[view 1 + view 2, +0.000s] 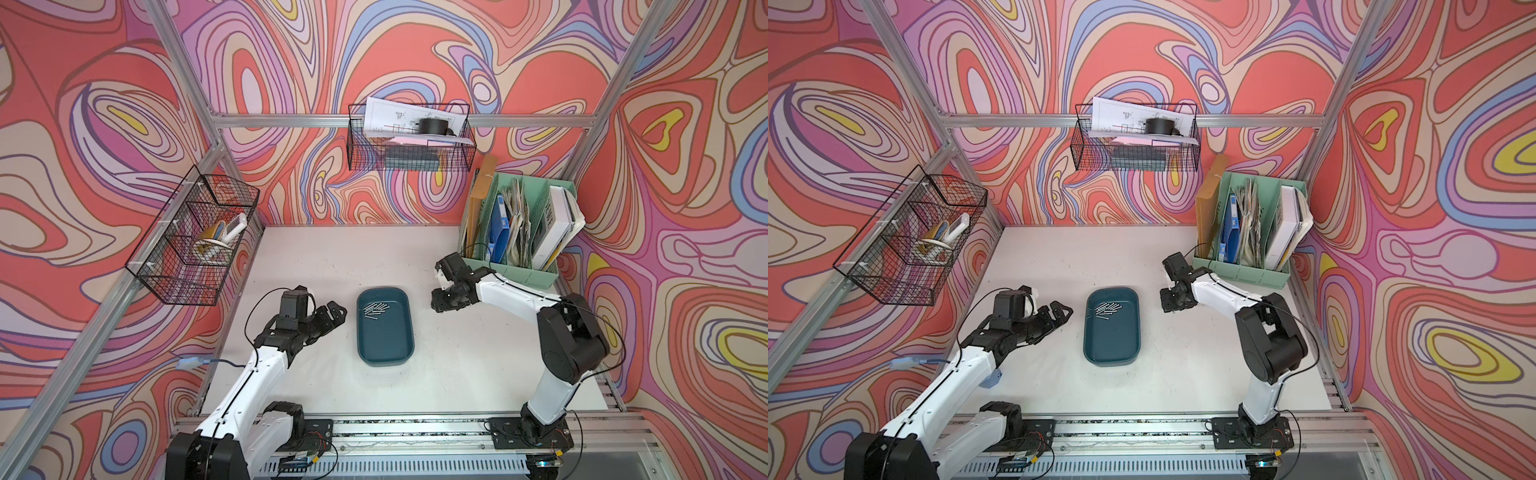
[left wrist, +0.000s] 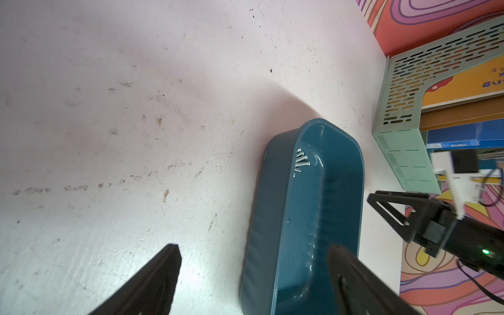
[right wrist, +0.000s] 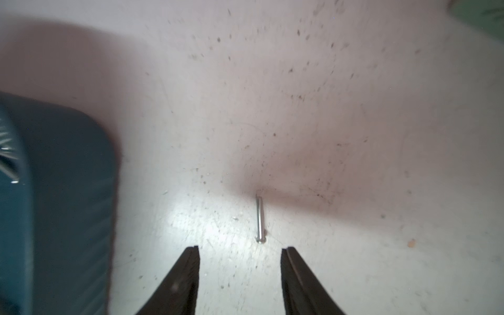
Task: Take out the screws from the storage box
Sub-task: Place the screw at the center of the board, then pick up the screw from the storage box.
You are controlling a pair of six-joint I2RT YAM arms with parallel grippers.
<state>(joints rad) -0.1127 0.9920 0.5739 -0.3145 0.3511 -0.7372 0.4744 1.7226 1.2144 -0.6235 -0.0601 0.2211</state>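
Note:
The storage box (image 1: 386, 357) (image 1: 1111, 349), a shallow dark teal tray, lies mid-table. Several screws (image 1: 376, 311) (image 1: 1109, 311) (image 2: 301, 162) are bunched at its far end. Just right of the tray's far corner (image 3: 68, 191), my right gripper (image 1: 441, 301) (image 1: 1170, 301) (image 3: 240, 248) points down at the table, open and holding nothing. A single screw (image 3: 260, 218) lies on the table just beyond its fingertips. My left gripper (image 1: 337, 315) (image 1: 1061, 314) (image 2: 255, 248) hovers at the tray's left side, wide open and empty. In the left wrist view the tray's near wall (image 2: 261, 218) shows between the fingers.
A mint-green file organiser (image 1: 519, 232) full of folders stands at the back right, close behind the right arm. Black wire baskets hang on the left wall (image 1: 195, 241) and the back wall (image 1: 409, 137). A metal rail (image 1: 415, 432) runs along the table's front edge.

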